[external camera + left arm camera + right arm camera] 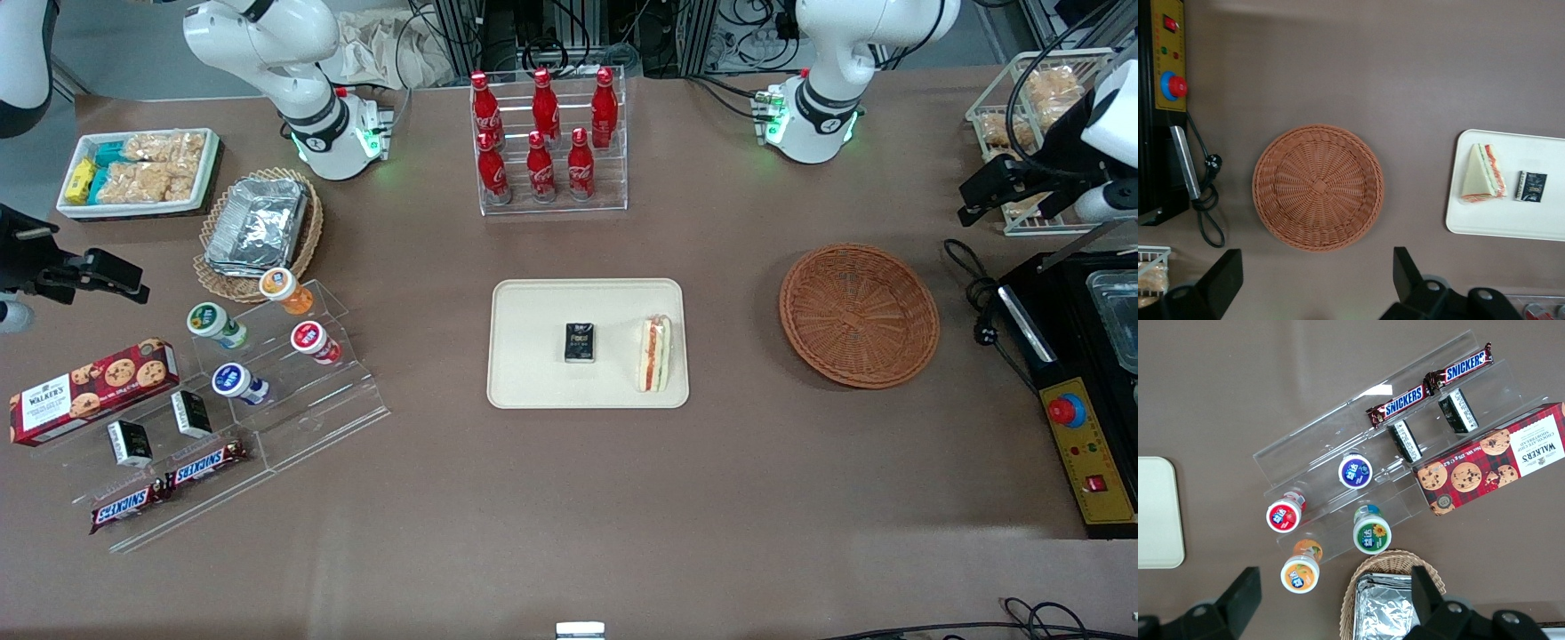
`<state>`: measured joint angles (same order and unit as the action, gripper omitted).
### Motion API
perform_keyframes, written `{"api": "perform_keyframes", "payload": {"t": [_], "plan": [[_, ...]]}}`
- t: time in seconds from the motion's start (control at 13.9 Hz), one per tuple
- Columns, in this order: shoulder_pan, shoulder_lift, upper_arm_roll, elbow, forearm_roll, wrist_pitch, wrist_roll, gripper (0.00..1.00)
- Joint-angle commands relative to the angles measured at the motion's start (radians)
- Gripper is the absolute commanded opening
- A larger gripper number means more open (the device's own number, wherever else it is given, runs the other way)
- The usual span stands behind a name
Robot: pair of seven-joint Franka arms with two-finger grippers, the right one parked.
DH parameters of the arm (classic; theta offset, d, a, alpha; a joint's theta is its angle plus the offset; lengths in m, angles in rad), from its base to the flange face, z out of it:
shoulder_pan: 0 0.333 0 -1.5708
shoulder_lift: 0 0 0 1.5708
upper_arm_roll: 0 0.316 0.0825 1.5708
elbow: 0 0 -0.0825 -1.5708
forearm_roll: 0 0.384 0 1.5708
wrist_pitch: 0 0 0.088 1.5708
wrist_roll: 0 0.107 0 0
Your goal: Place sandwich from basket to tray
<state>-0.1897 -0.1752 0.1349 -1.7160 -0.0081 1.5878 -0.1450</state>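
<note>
Fingers: two black fingers [1221, 280] of the gripper [1315, 283] spread wide, nothing between them; gripper raised above the table toward the working arm's end, looking down on the basket.
Basket: round reddish-brown wicker basket [1318, 187], empty, directly under the gap between the fingers, clear of both.
Sandwich: sandwich [656, 353] lies on the tray [533, 307], well away from the fingers, at the tray edge nearest the basket. Not touched by anything.
Sandwich axis: long axis runs from nearer the front camera to farther from it; filling edge, red-orange and green stripes, faces up in the front view. In the wrist view the white triangular face shows, with the stripes along one long side.
Tray contents: small black packet [581, 343] beside the sandwich, apart from it, near tray centre; writing on it too small to read.
Obstructions: bare brown table between basket and tray; nothing stands in that gap.
Near fingers: black control box [1089, 462] with a yellow panel and red button [1065, 411], black cable [978, 293] coiled by it; white wire rack [1022, 107] with pale snacks.
Centre of table: clear rack of red bottles [544, 138], white script logo, farther from the front camera than the tray.
Parked arm's end: "WALKER'S" cookie box [89, 391], two "SNICKERS" bars [169, 484], small tubs [267, 338] with coloured lids on clear steps, tan basket with foil containers [258, 222], white bin of snack packets [138, 169].
</note>
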Motion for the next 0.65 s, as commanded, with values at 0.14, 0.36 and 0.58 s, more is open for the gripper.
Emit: {"api": "perform_keyframes", "payload": {"t": [0.14,0.36,0.58], "plan": [[-0.002,-0.009,-0.001,-0.002,0.022,0.012,0.098,1.00],[-0.002,-0.007,0.000,-0.001,0.023,0.012,0.144,1.00],[-0.002,0.011,-0.001,0.029,0.023,0.001,0.150,1.00]]}}
